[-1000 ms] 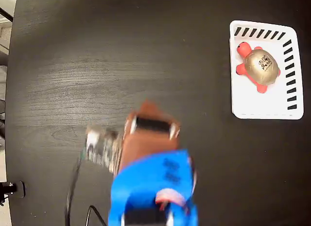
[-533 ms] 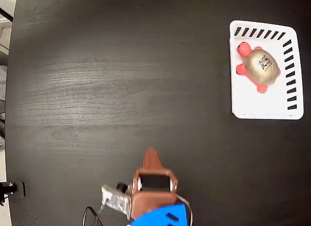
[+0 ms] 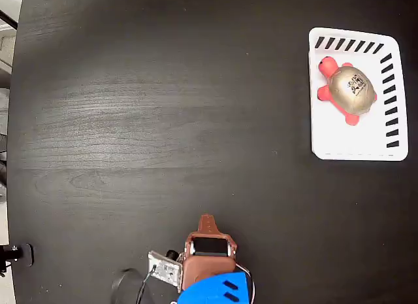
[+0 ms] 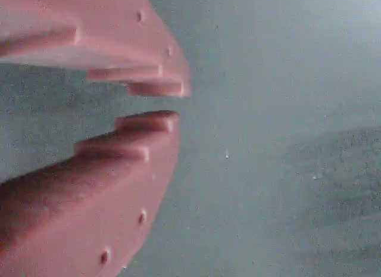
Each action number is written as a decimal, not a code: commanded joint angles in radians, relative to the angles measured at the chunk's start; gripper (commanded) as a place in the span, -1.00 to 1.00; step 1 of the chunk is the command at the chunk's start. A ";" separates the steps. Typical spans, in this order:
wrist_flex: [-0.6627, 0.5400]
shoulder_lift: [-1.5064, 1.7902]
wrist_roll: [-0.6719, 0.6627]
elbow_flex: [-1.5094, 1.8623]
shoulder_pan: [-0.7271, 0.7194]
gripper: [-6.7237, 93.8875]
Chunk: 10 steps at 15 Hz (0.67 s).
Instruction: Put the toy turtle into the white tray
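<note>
The arm sits at the bottom edge of the fixed view, its blue upper segment cut off by the frame; ahead of that comes a brown wrist block with a black-and-white part on top; the gripper [image 3: 207, 220] tapers to a brown tip beyond it; a small metallic board juts out left of the wrist; in the wrist view the two pinkish fingers [image 4: 128, 143] stand nearly closed, a thin gap between their tips, nothing between them.

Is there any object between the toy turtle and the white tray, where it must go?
No, nothing visible stands between them. The toy turtle already lies inside the white tray, in the upper part as the fixed view shows it. The gripper is far away at the bottom edge, jaws nearly closed and empty.
</note>
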 commanded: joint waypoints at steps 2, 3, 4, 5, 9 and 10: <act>0.009 0.077 0.003 0.003 -0.006 -0.87; 0.009 0.077 -0.006 0.003 -0.006 -0.87; 0.009 0.077 -0.005 0.003 -0.006 -0.87; 0.009 0.077 -0.009 0.003 -0.006 -0.87; 0.009 0.077 -0.011 0.003 -0.006 -0.87; 0.009 0.077 -0.011 0.003 -0.006 -0.87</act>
